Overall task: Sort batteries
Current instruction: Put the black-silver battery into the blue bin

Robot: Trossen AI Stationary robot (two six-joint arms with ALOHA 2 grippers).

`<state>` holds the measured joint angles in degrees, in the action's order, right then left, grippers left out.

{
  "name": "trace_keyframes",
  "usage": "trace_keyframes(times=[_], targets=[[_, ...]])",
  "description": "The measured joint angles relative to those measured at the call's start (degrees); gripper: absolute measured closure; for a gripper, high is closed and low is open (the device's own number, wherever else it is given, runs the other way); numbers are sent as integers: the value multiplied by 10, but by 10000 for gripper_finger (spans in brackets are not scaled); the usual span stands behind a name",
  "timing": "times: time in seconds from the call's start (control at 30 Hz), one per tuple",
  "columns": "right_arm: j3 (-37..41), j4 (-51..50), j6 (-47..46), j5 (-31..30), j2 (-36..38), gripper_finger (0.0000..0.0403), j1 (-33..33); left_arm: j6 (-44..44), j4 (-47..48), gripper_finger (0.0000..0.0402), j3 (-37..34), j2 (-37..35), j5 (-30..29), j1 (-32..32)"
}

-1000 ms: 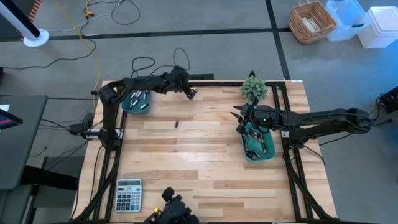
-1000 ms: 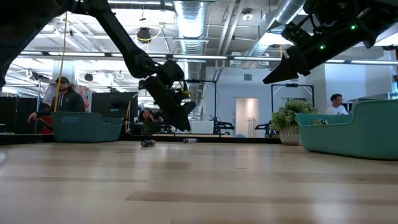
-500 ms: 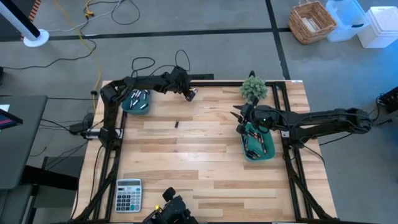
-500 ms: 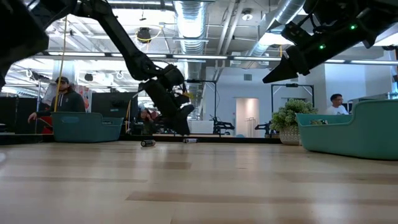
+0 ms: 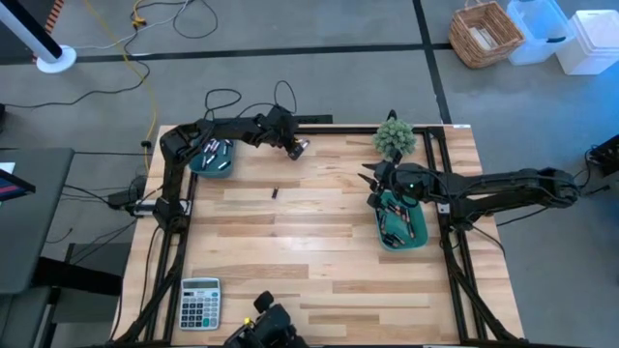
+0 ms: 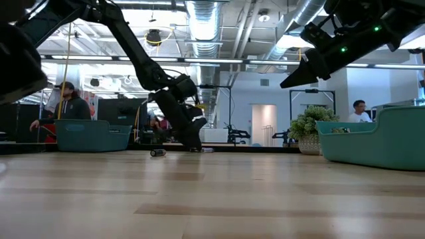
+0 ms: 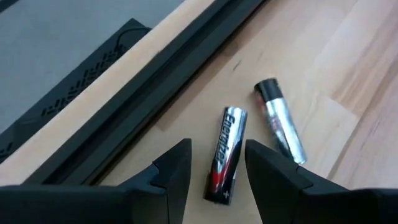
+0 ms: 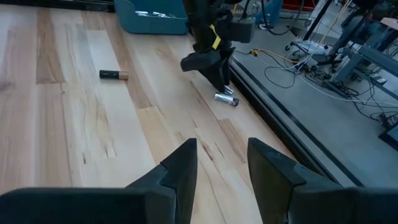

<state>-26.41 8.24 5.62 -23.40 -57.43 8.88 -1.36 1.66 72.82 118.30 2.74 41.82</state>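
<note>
A pale wooden table stands on a grey floor, with a workshop of benches and ceiling pipes beyond it. Near the table's far edge, two batteries lie just beside each other on the bare wood: a dark and silver battery with printed lettering, and a silver battery with a dark cap, apart and angled away from one another. The left gripper is low over the first of these, its two dark fingers part open on either side of the cell and not touching it (the wrist view shows wood on both sides of the cell). In the high view this gripper sits at the end of the left arm, which reaches along the far edge. A third, dark battery lies alone on the wood, well apart from the pair, toward the table's middle. At the far left corner a teal bin holds several batteries. On the right side a second teal bin holds more batteries. The right gripper hangs above that bin's far end, its fingers parted with nothing between them. A small potted plant stands behind it at the far edge. A grey calculator lies at the near left corner. A person sits in the room behind.
</note>
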Motion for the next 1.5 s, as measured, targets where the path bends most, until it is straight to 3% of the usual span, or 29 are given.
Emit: trace_keyframes(times=[0.4,0.77,1.5], targets=[[0,0,-2,0,0,252,3,-48,16,267,-5,-1,1,-5],[0,0,-2,0,0,255,3,-48,19,356,-6,-2,-14,-15],[0,2,0,0,0,255,3,-73,20,358,-7,-2,30,-25]])
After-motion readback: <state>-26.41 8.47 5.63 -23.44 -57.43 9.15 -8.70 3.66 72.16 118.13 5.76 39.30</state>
